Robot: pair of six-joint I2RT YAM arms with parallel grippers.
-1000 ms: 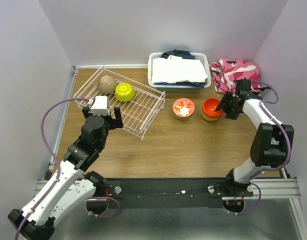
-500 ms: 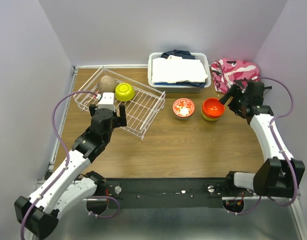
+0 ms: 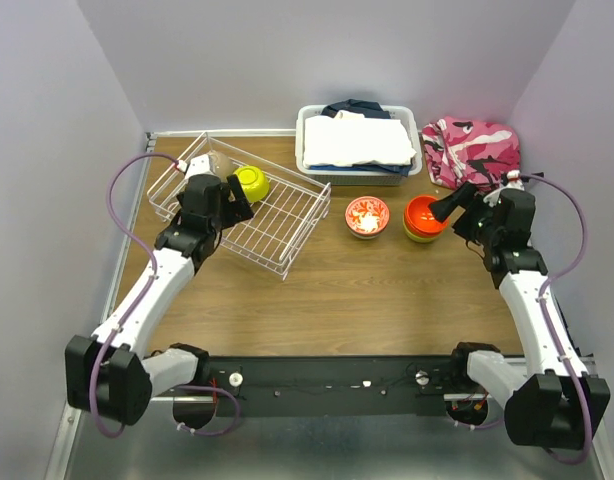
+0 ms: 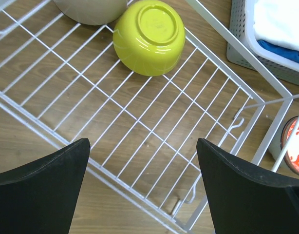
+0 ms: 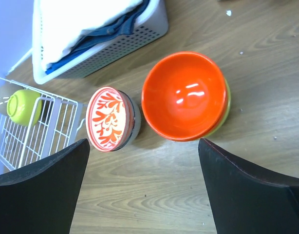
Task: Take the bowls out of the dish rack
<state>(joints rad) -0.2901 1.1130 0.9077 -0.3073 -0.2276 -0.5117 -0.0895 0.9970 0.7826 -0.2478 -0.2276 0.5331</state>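
- The left hand [image 3: 231, 196] hangs over the dish rack [image 3: 287, 215], its 2 fingers spread wide with nothing between them.
- In the rack lie 2 bowls: a lime-yellow bowl [image 4: 148, 36], foot ring turned up toward the wrist camera, and touching it at the far side a taupe bowl [image 4: 91, 9], cut off by the frame edge.
- The right hand [image 3: 445, 206] hovers just beside the bowls on the worktop [image 3: 367, 290], fingers wide apart and holding nothing.
- On the worktop, right of the rack, stands a red-patterned bowl [image 5: 110, 118], upright.
- Just beside it an orange bowl [image 5: 183, 95] sits nested on a second lime-yellow bowl [image 5: 223, 119], of which only an edge shows.
- Behind them are a white bin [image 3: 317, 160] of folded cloth and a pink cloth [image 3: 477, 145].
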